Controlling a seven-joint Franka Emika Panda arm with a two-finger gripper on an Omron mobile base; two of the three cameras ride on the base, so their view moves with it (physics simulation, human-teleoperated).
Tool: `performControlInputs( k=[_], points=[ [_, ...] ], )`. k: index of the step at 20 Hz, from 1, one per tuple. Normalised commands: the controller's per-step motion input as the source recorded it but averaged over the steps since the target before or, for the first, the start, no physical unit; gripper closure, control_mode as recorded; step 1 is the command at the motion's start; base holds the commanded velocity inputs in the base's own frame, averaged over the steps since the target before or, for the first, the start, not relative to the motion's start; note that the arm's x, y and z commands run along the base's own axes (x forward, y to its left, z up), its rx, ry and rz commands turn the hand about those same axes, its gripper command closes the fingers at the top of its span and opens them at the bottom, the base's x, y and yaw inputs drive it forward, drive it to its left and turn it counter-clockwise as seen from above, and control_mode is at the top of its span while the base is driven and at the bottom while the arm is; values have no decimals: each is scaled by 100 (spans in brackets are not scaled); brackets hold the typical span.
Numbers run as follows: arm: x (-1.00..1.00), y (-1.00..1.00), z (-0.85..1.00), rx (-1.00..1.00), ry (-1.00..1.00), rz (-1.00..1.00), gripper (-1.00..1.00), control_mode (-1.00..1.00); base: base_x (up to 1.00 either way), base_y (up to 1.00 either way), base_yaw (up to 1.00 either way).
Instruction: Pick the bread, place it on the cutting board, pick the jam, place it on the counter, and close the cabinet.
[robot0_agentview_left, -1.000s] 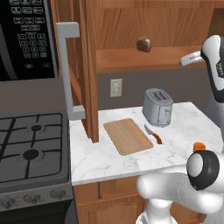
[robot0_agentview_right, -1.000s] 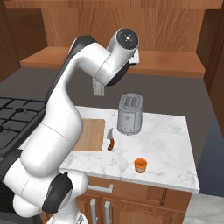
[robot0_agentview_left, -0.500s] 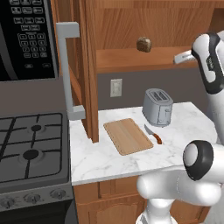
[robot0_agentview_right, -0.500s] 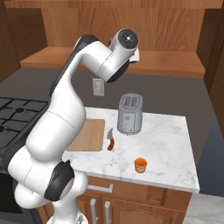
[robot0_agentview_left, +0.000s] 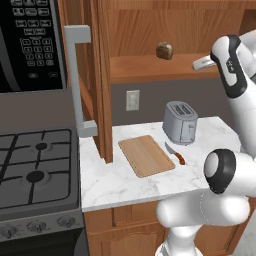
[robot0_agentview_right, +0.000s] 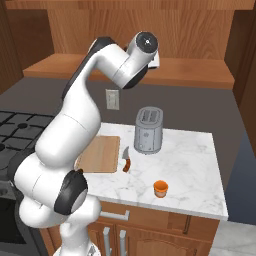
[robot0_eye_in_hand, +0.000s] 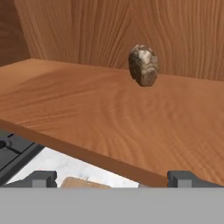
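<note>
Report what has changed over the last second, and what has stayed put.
The arm's upper link has swung a little left toward the open cabinet, carrying the end effector nearer the shelf with the bread. Nothing was grasped or released; the fingers stand apart with nothing between them. The bread, cutting board, toaster, knife and jam on the counter stayed where they were.

White arm raised high, elbow bent, wrist level, pincer (robot0_eye_in_hand: 112, 178) w/ tips wide apart, holding nothing
</note>
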Motion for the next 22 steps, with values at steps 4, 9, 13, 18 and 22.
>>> performControlInputs(
  k=[4, 9, 13, 18, 22],
  points=[
    [48, 0, 0, 0, 0, 0, -100, -100, 0, 0, 0],
    [45, 0, 0, 0, 0, 0, -100, -100, 0, 0, 0],
    [52, 0, 0, 0, 0, 0, -100, -100, 0, 0, 0],
    [51, 0, 0, 0, 0, 0, -100, -100, 0, 0, 0],
    [47, 0, 0, 0, 0, 0, -100, -100, 0, 0, 0]
  ],
)
